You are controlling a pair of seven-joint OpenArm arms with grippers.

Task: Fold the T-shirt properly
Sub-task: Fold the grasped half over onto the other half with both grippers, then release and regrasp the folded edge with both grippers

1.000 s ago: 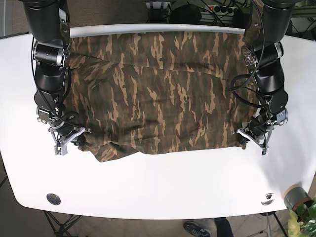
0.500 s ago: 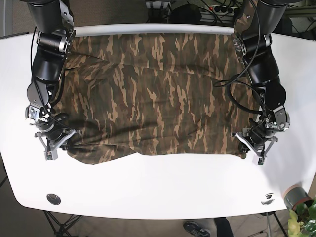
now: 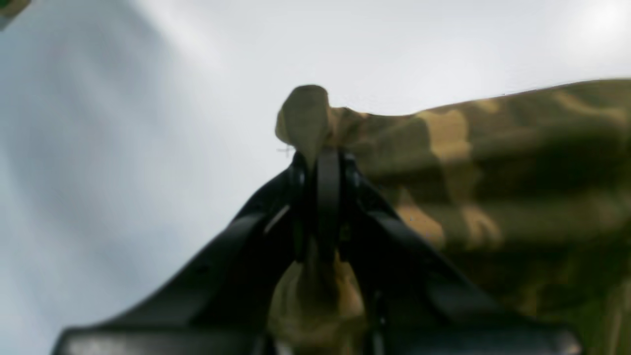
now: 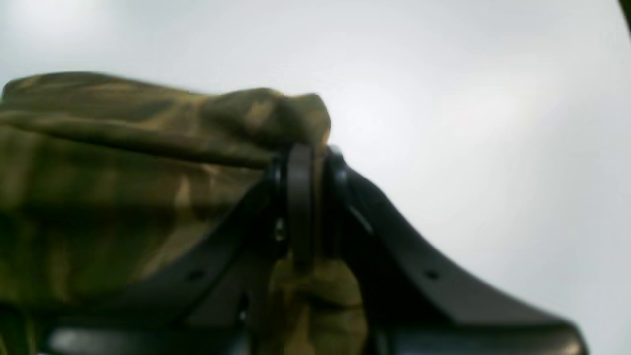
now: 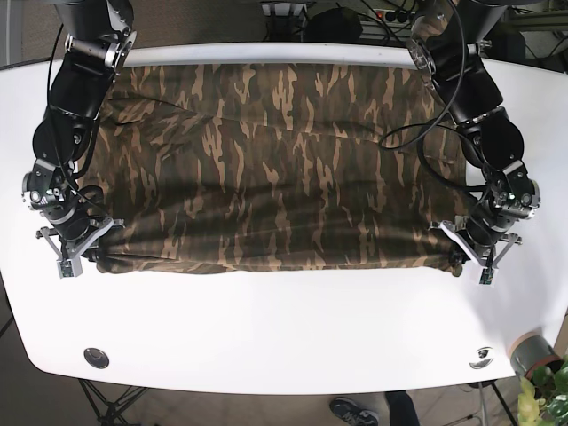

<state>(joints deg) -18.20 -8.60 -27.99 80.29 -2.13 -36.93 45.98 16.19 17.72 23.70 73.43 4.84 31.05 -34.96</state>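
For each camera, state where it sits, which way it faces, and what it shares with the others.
Base: overhead, facing down on the white table; both arms, T-shirt stretched between them.
Left wrist: behind the left hand, looking along its fingers at a pinched shirt corner.
Right wrist: same, behind the right hand.
Shared: all three views show the camouflage shirt and table.

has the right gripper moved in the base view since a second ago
Yes. The right gripper, shut on the T-shirt, has moved outward toward the table's left edge, stretching the hem.
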